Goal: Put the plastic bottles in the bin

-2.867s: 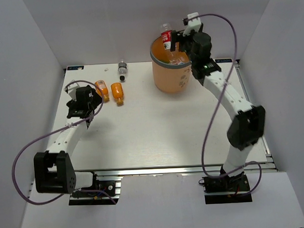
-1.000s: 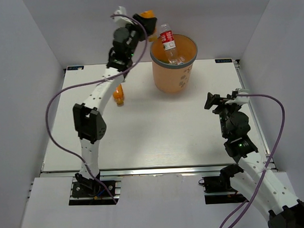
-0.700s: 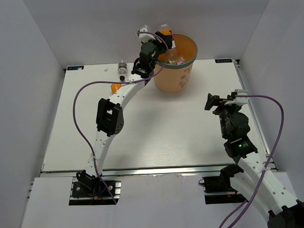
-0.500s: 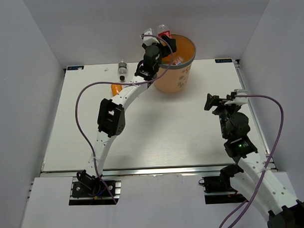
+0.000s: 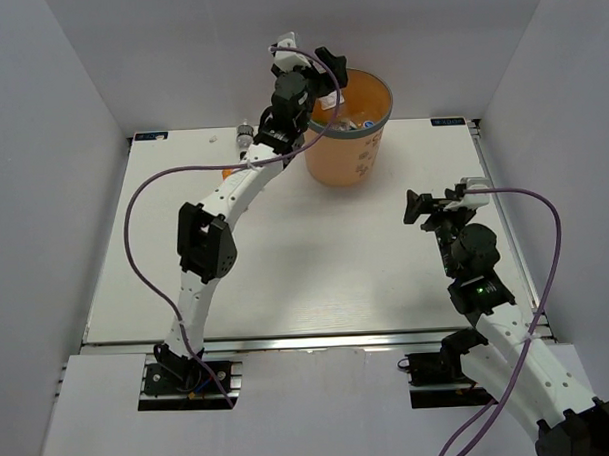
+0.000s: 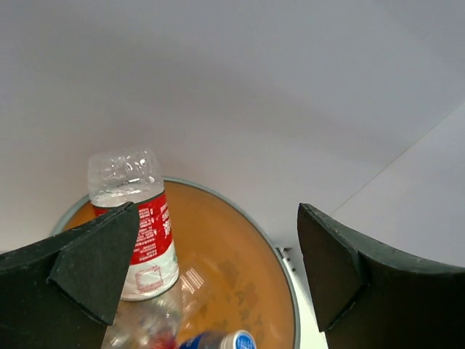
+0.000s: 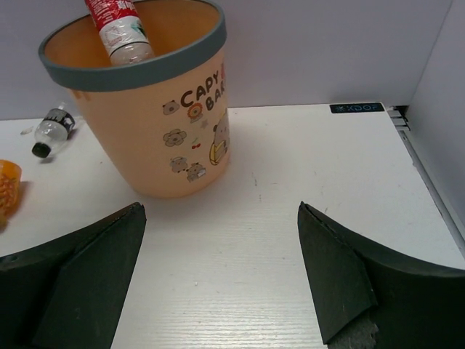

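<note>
The orange bin [image 5: 354,158] with a grey rim stands at the back of the table. My left gripper [image 5: 326,69] hovers over its left rim, open and empty. In the left wrist view the gripper [image 6: 218,280] looks down into the bin [image 6: 285,262], where a red-labelled clear bottle [image 6: 138,236] leans upright and a blue-capped bottle [image 6: 221,340] lies lower. My right gripper [image 5: 430,206] is open and empty over the right of the table, facing the bin [image 7: 156,127]. An orange bottle [image 7: 7,185] and a grey-labelled bottle [image 7: 51,131] lie left of the bin.
The grey-labelled bottle [image 5: 244,136] and the orange bottle [image 5: 227,174] are partly hidden under my left arm in the top view. White walls close the table at the back and both sides. A black label strip [image 7: 356,107] marks the back right edge.
My left gripper carried an orange bottle over the bin, opened, and the bottle is gone from it. The red-labelled bottle shifted inside the bin. The right arm moved away from the bin and lower, to the right of the table.
</note>
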Controlling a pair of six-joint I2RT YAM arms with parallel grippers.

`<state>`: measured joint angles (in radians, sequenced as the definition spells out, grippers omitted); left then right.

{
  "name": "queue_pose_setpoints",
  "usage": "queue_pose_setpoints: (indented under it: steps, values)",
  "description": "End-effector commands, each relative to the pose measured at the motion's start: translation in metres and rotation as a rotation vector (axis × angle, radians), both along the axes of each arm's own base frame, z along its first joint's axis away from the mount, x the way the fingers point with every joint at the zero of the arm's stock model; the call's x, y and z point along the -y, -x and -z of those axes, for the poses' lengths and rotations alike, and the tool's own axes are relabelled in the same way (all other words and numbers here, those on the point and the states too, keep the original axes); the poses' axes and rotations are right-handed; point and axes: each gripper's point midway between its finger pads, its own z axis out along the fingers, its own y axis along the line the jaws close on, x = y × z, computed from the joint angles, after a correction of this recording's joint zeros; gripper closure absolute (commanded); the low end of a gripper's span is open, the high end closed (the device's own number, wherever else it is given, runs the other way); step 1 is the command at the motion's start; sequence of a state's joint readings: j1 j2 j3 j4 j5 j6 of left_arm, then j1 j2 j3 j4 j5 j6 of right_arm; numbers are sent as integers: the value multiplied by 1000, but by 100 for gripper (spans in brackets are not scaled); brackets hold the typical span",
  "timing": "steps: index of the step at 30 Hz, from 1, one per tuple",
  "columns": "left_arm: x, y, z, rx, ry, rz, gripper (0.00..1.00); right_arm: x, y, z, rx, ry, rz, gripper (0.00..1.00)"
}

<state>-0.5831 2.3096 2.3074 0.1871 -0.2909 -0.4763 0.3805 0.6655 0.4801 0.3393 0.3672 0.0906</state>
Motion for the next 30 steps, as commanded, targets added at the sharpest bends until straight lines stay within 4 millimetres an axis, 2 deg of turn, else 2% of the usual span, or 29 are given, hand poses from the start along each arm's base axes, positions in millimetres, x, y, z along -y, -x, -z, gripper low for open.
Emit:
queue_pose_setpoints:
  steps: [1, 2, 3, 4, 5, 6, 7, 8, 9, 11, 12, 13, 14, 15, 18, 19, 22, 23, 28, 29, 30]
  values:
    - [-40, 49, -89, 102, -22, -40, 2, -14, 1, -15, 46, 42, -85, 11]
    - [-46, 50, -63, 51, -67, -61, 2, -23, 3, -15, 49, 58, -143, 11]
    - [-63, 68, -87, 79, -57, -87, 2, -28, 4, -16, 53, 83, -170, 11]
    - [-77, 68, -59, 31, -106, -144, 2, -39, 5, -14, 49, 98, -235, 11]
    - [-91, 79, -84, 67, -85, -175, 2, -47, 7, -12, 43, 108, -279, 11]
    - [-107, 93, -78, 49, -107, -199, 2, -53, 7, -11, 45, 158, -318, 11]
    - [-129, 96, -72, 21, -119, -270, 2, -69, 13, -13, 47, 172, -416, 11]
    - [-142, 100, -65, -5, -128, -299, 2, -77, 13, -7, 28, 180, -459, 11]
    - [-167, 108, -51, -55, -142, -333, 2, -84, 15, -9, 28, 178, -498, 11]
    - [-195, 113, -29, -120, -146, -370, 2, -97, 15, -2, 0, 180, -563, 11]
    - [-217, 113, 9, -210, -172, -398, 2, -103, 16, 0, -13, 180, -581, 11]
    - [-234, 121, 13, -232, -155, -421, 2, -106, 15, 0, -22, 190, -591, 11]
    - [-248, 125, 32, -289, -161, -440, 2, -109, 12, 5, -48, 194, -594, 11]
    - [-274, 130, 75, -395, -158, -484, 2, -117, 15, 6, -54, 196, -616, 11]
    - [-306, 148, 108, -460, -138, -514, 2, -136, 16, 10, -75, 219, -650, 11]
    - [-310, 159, 133, -500, -162, -509, 2, -136, 11, 13, -89, 227, -623, 11]
    - [-311, 174, 172, -586, -219, -479, 2, -144, 6, 17, -112, 223, -613, 11]
    - [-309, 175, 179, -597, -236, -463, 2, -148, 6, 16, -119, 210, -620, 11]
    - [-286, 158, 201, -598, -305, -331, 2, -156, 2, 25, -170, 169, -615, 11]
    - [-286, 150, 196, -600, -302, -341, 2, -154, 1, 26, -176, 160, -604, 11]
    - [-290, 146, 222, -675, -332, -368, 2, -154, 2, 28, -184, 150, -600, 11]
